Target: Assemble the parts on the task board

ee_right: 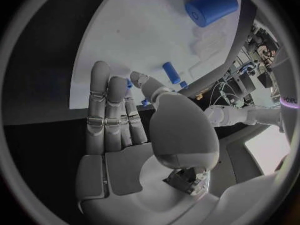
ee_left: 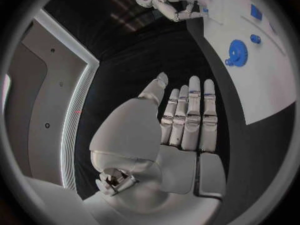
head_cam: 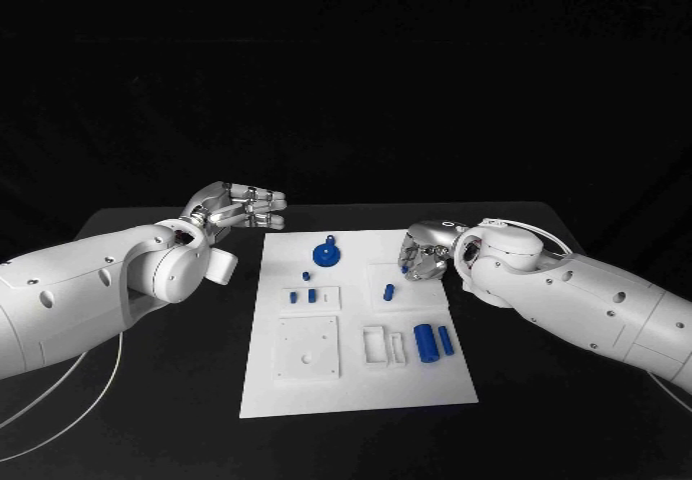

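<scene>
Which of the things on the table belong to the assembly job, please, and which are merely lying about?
Belonging to the job:
task board
blue gear
large blue cylinder
slim blue pin
small blue pieces

Just lying about:
thin white cable beside the left arm; nothing else.

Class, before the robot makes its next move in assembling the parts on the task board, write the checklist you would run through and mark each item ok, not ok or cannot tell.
1. Left hand free: ok, fingers straight and apart in the left wrist view, nothing in it.
2. Right hand free: ok, open, holding nothing.
3. Task board lies flat between the hands: ok.
4. Blue gear unobstructed: ok, lying at the board's far end, no hand on it.
5. Large blue cylinder reachable by the right hand: ok, on that side, untouched.
6. Small pegs seated in their block: cannot tell.
</scene>
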